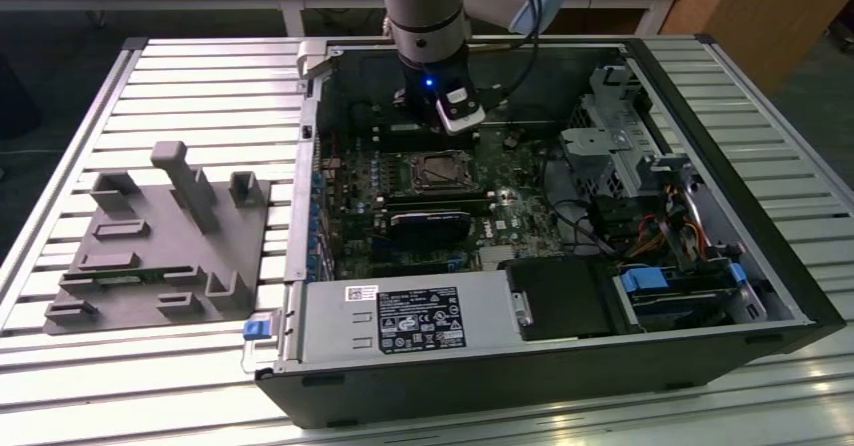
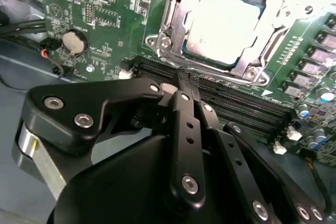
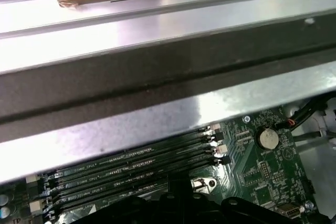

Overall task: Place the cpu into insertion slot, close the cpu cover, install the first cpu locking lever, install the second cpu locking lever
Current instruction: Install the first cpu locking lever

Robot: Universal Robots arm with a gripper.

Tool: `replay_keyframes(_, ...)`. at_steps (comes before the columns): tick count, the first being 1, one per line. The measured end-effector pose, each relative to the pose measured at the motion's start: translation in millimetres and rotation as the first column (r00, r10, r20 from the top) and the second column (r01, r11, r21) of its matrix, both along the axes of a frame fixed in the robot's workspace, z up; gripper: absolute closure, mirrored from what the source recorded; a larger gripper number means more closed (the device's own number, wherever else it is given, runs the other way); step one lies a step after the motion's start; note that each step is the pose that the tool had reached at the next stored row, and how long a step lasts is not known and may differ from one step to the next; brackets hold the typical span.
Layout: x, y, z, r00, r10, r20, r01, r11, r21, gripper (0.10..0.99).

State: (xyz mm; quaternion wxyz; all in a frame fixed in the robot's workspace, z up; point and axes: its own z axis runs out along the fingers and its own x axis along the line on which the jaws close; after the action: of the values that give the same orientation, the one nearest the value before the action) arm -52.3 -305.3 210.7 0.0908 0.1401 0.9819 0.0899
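Hovering inside the open computer case (image 1: 787,296), gripper (image 2: 181,80): fingers drawn together, holding nothing, tips over the long black memory slots (image 2: 236,106). Cpu (image 2: 223,19) seated in insertion slot (image 2: 173,51); cpu cover (image 2: 268,22) closed around it.

Silver-grey arm (image 1: 424,11), blue light, black linkage fingers (image 2: 181,129) with silver screws.

In the second wrist view, the fingertips show beyond the gripper (image 2: 181,85) linkage, and the picture's edge crops the cpu cover (image 2: 176,22).
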Motion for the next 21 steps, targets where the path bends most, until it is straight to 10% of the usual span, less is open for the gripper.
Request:
replay_keyframes(3,0.9,-0.4,0.0,0.9999,0.0,-0.0165,0.0,0.9997,-0.025,0.98)
replay_keyframes(15,1.1,-10.9,0.0,0.9995,-0.004,-0.0298,0.001,0.9919,-0.127,0.98)
replay_keyframes(17,1.2,-13.3,0.0,0.999,-0.005,-0.045,-0.001,0.991,-0.134,0.98)
replay_keyframes(21,1.8,-19.0,-0.2,0.9958,-0.005,-0.0917,-0.008,0.9904,-0.138,0.98)
